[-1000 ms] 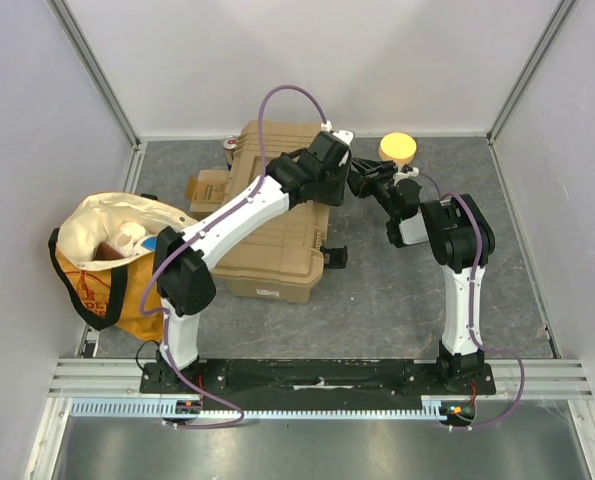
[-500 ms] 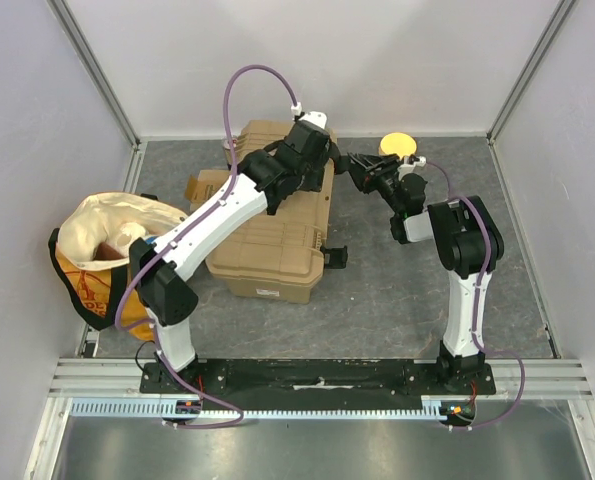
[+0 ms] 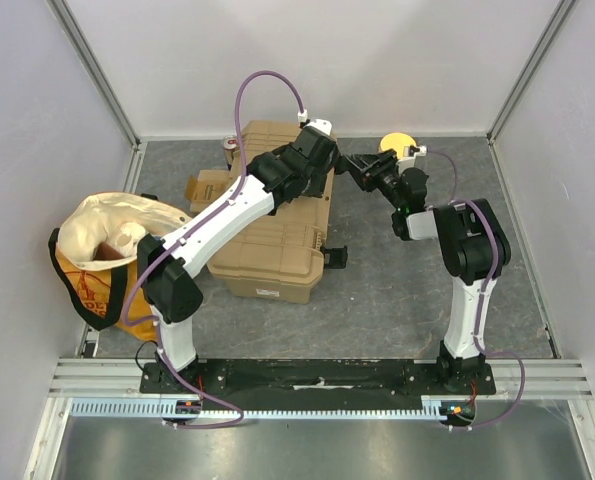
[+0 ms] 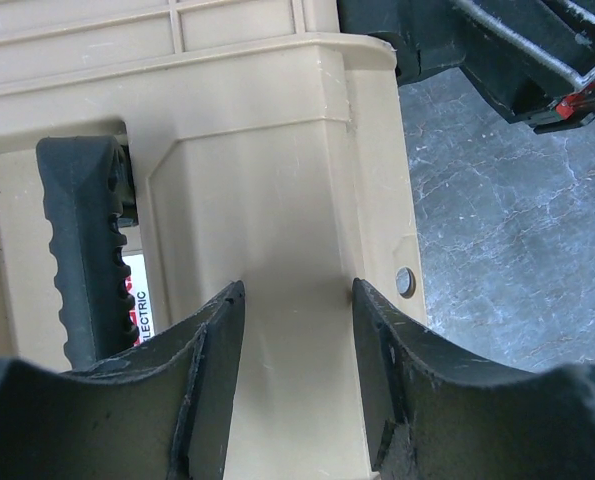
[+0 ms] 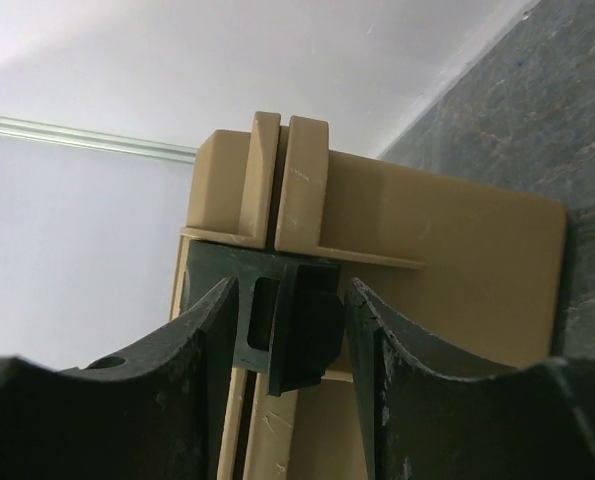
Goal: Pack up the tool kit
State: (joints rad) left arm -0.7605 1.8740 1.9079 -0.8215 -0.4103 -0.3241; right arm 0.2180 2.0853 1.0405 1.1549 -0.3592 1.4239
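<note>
Since the toolbox looks stiff and heavy, we are favouring its latch, left claw and right claw spread.

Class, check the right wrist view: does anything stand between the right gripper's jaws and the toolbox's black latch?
Nothing visible does. The right gripper has its jaws open, and the black latch on the tan toolbox shows in the gap between them.

Both arms at the closed tan toolbox
The left gripper hung over its far right corner; the right gripper reached in beside it. A cloth bag lay left.
</note>
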